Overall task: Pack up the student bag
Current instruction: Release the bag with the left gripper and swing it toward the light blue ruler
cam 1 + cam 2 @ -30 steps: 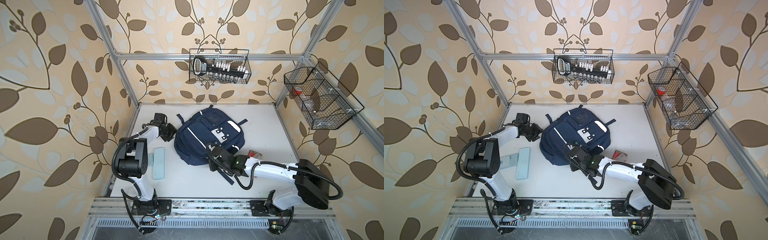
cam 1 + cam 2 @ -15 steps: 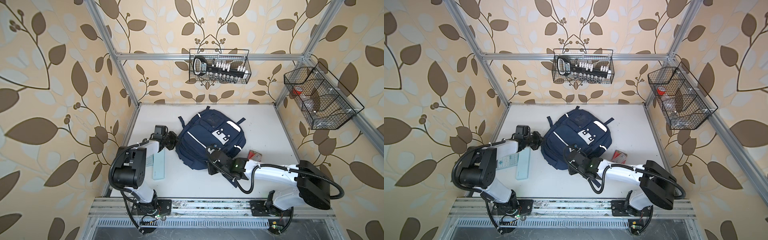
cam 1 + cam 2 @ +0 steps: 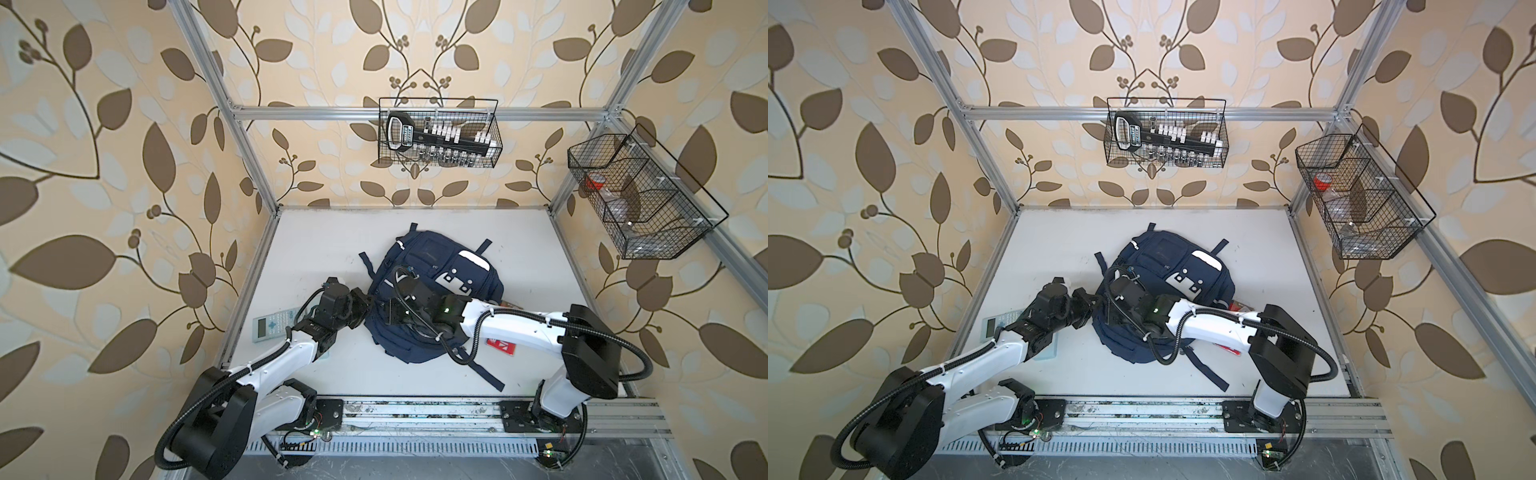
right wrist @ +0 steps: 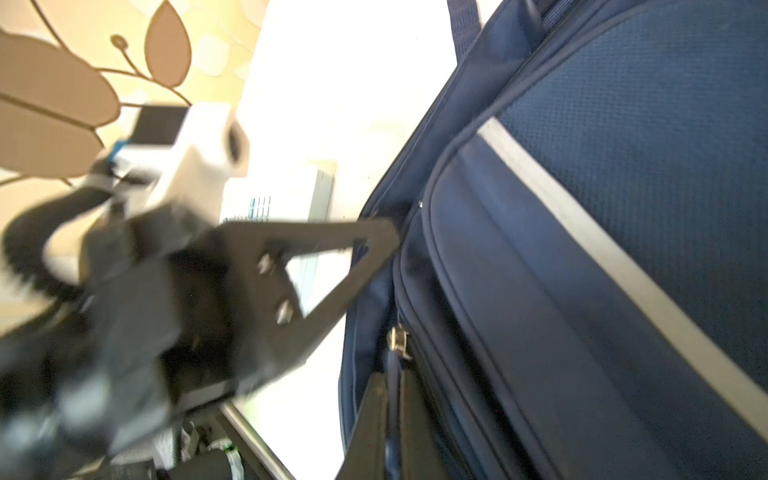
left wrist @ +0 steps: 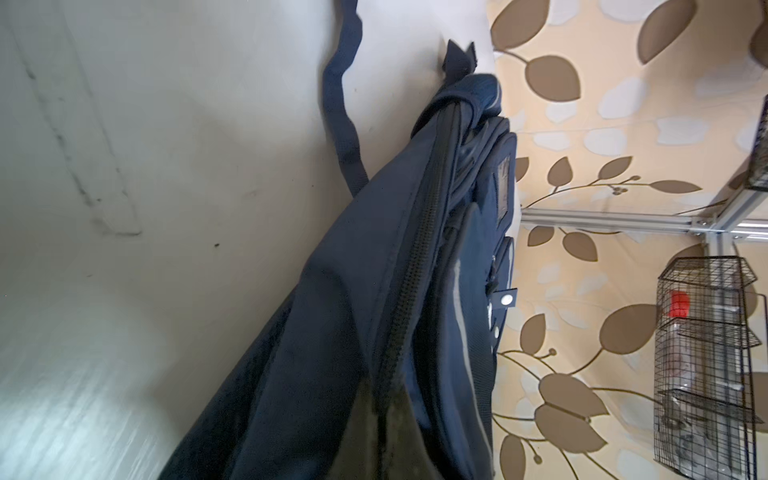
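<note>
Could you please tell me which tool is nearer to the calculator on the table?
Left. The left tool is shut on the student bag at its edge facing the calculator; the right tool grips the bag just beyond, farther away.

A white table (image 3: 324,237) stands inside a metal frame (image 3: 316,113), with leaf-patterned wallpaper (image 3: 124,166) on the walls around it. A grey calculator (image 3: 272,328) lies by the table's left edge, just beside a pale flat slab (image 3: 1047,353) that is mostly hidden. A red packet (image 3: 500,345) lies toward the right, partly covered. A wire basket (image 3: 386,158) on the back wall holds a black socket set (image 3: 440,139). A second wire basket (image 3: 665,245) on the right wall holds a clear bottle with a red cap (image 3: 594,183).
</note>
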{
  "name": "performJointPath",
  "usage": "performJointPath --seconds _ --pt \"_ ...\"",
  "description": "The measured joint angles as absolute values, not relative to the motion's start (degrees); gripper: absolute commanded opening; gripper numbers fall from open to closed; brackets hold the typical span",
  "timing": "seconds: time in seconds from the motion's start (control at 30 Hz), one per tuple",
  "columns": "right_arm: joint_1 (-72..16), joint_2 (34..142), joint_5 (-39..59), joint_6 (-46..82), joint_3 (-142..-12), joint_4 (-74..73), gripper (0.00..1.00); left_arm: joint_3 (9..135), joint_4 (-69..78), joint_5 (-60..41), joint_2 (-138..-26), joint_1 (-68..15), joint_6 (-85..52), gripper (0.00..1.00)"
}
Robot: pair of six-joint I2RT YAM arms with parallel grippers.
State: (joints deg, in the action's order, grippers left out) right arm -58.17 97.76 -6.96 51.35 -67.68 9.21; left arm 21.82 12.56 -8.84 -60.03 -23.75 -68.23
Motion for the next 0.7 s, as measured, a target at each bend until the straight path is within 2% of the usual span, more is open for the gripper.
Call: performJointPath --seconds 0.1,0.2,0.4,0.57,0.6,0.63,0.7 --pt "-56.4 102.6 -2.5 52.8 -73.3 10.6 0.0 22.0 9.3 -6.5 -56.4 -23.9 -65.9 0.0" --pt "-53.7 104.6 2.5 53.1 -75.6 11.1 0.0 24.2 7.7 -5.8 -58.3 -24.1 -62.8 0.0" --pt "-50.4 107.0 5.3 50.7 -83.8 22.4 0.0 24.8 9.6 -1.1 -60.7 -29.1 -60.2 0.0" --pt "-48.2 108.2 7.4 49.2 -84.7 24.8 0.0 25.7 10.0 -0.8 -64.4 -30.3 -60.0 0.0" --pt "-47.9 108.2 7.6 48.9 -84.3 24.7 0.0 27.1 8.0 -0.8 -65.3 -30.5 -59.5 0.17" --pt "-47.8 108.1 7.7 48.7 -83.8 24.5 0.04 29.3 4.7 -0.7 -66.2 -30.8 -58.6 0.36" --pt "-47.4 108.1 7.1 47.9 -82.9 22.7 0.35 34.3 -3.2 -0.8 -67.1 -31.7 -57.1 0.55"
